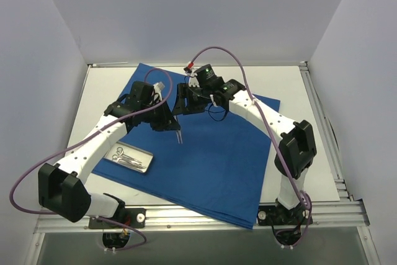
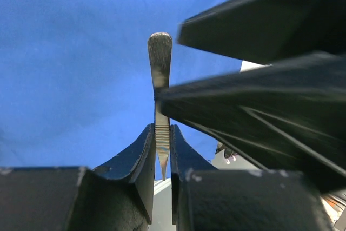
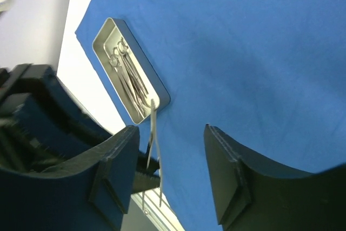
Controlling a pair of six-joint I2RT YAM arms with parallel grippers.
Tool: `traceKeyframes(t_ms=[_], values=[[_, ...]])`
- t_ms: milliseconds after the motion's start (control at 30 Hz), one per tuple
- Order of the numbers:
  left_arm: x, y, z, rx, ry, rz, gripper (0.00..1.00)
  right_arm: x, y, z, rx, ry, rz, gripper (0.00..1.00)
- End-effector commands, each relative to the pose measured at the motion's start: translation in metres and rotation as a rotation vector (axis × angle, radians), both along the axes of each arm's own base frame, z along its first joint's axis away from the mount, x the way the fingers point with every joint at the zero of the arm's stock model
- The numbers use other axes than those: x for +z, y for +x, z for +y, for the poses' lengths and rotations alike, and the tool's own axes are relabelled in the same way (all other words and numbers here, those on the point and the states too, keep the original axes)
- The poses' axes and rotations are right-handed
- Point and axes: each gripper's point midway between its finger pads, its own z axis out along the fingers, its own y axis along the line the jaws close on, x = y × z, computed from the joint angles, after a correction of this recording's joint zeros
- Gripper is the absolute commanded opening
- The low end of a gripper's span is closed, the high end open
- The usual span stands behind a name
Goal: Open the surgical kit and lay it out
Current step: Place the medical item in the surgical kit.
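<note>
The left claw [image 2: 162, 143] is pinched tight on thin forceps [image 2: 160, 58], its arm bowed forward. Just beside it on the right, the right claw [image 3: 172, 133] hangs with jaws apart and nothing between them, its wrist bent downward.

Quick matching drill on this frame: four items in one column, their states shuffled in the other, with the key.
Items:
1. forceps
2. metal tray
3. blue drape
4. right gripper

States:
A. spread out flat
B. open, nothing between its fingers
C. clamped in the left gripper, held above the cloth
D. resting on the cloth, instruments inside

Pairs: 1-C, 2-D, 3-A, 4-B
</note>
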Motion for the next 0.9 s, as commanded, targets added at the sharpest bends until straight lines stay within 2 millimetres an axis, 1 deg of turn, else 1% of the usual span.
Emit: traceKeyframes(t_ms=[0,67,133,233,267,300,333,367,433,467,500,567,633,733,800,867], values=[[0.033,0.014,-0.012,-0.017,-0.066,-0.102,0.02,0.013,-0.003,0.01,0.032,0.023,-0.021,0.5],[0.032,0.014,-0.012,-0.016,-0.07,-0.101,0.02,0.009,-0.003,0.011,0.039,0.022,-0.01,0.47],[0.032,0.013,-0.013,-0.019,-0.072,-0.102,0.02,0.005,-0.004,0.013,0.046,0.019,-0.003,0.47],[0.031,0.013,-0.014,-0.019,-0.073,-0.099,0.02,0.003,-0.006,0.016,0.062,0.024,0.006,0.33],[0.029,0.014,-0.014,-0.022,-0.072,-0.095,0.02,0.003,-0.005,0.016,0.065,0.025,0.007,0.27],[0.029,0.014,-0.015,-0.024,-0.073,-0.091,0.02,0.003,-0.006,0.017,0.071,0.028,0.01,0.24],[0.029,0.015,-0.015,-0.025,-0.073,-0.093,0.02,0.004,-0.007,0.019,0.075,0.03,0.006,0.15],[0.027,0.015,-0.015,-0.025,-0.068,-0.089,0.02,0.004,-0.006,0.018,0.074,0.03,0.006,0.09],[0.025,0.017,-0.015,-0.025,-0.063,-0.084,0.02,0.006,-0.006,0.018,0.072,0.031,0.0,0.0],[0.022,0.017,-0.016,-0.028,-0.059,-0.077,0.03,0.006,-0.006,0.018,0.07,0.028,0.001,0.0],[0.022,0.018,-0.016,-0.032,-0.058,-0.078,0.06,0.005,-0.005,0.016,0.061,0.017,-0.003,0.0],[0.021,0.019,-0.017,-0.037,-0.055,-0.078,0.18,0.003,-0.002,0.013,0.049,-0.007,-0.003,0.0],[0.023,0.022,-0.016,-0.044,-0.051,-0.093,0.19,0.001,0.004,0.009,0.035,-0.029,-0.012,0.0],[0.023,0.025,-0.012,-0.045,-0.034,-0.104,0.38,-0.004,0.013,-0.003,-0.01,-0.06,-0.006,0.0],[0.024,0.026,-0.006,-0.033,-0.025,-0.108,0.55,-0.008,0.022,-0.013,-0.05,-0.078,0.001,0.0],[0.021,0.027,0.004,-0.014,-0.02,-0.103,0.61,-0.016,0.03,-0.026,-0.098,-0.115,0.01,0.0]])
